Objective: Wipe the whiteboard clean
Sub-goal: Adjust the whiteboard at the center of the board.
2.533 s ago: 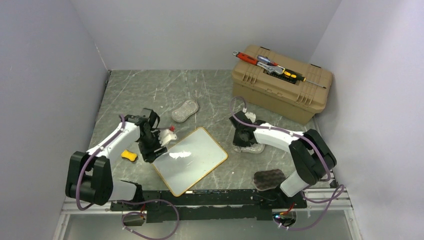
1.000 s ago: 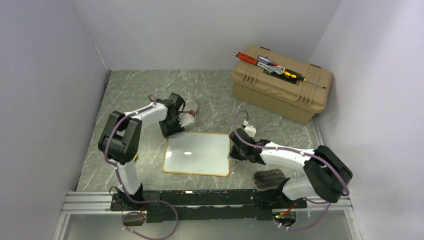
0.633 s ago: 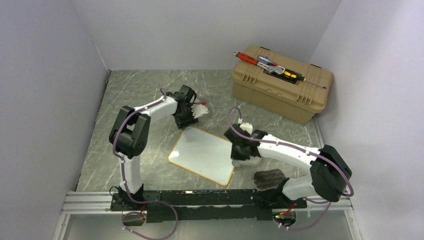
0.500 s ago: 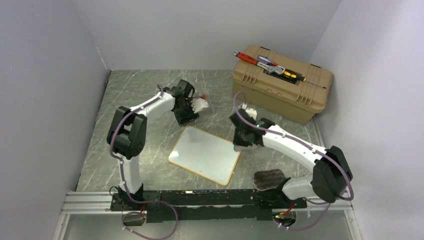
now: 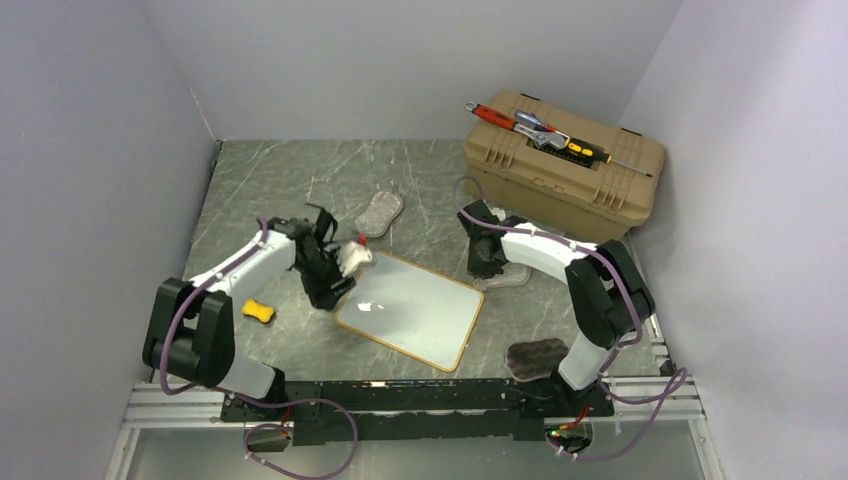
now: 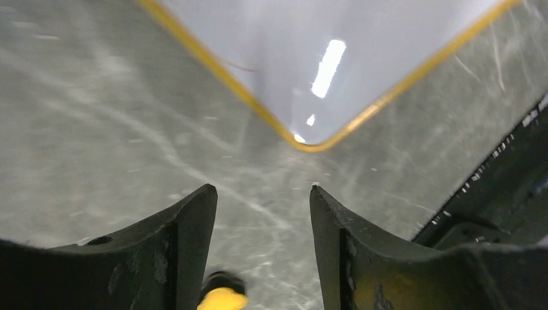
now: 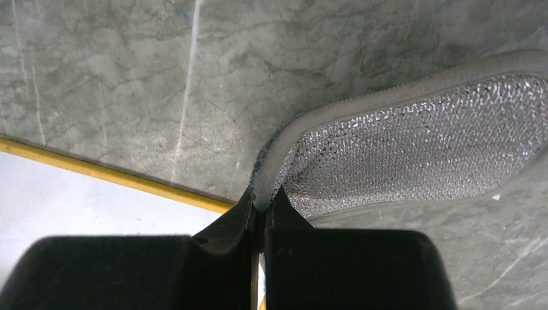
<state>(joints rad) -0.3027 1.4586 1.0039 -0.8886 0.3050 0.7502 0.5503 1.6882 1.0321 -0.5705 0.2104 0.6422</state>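
The whiteboard (image 5: 412,312) lies tilted on the table with a yellow-orange frame, and its surface looks wiped clean. My left gripper (image 5: 330,290) is open and empty at the board's left corner, which also shows in the left wrist view (image 6: 336,58) ahead of the gripper (image 6: 262,188). My right gripper (image 5: 488,268) is shut on the rim of a silver mesh pad (image 7: 413,142), which rests on the table just off the board's right edge (image 7: 71,213). The pad also shows in the top view (image 5: 510,278).
A second silvery pad (image 5: 380,212) lies behind the board. A small yellow block (image 5: 258,311) lies left of it. A dark pad (image 5: 535,357) lies near the right arm's base. A tan toolbox (image 5: 560,170) with hand tools on its lid stands at the back right.
My left arm has swung from behind the board, forward to its left corner, uncovering the second silvery pad. My right gripper has shifted slightly with its pad. The board has barely moved.
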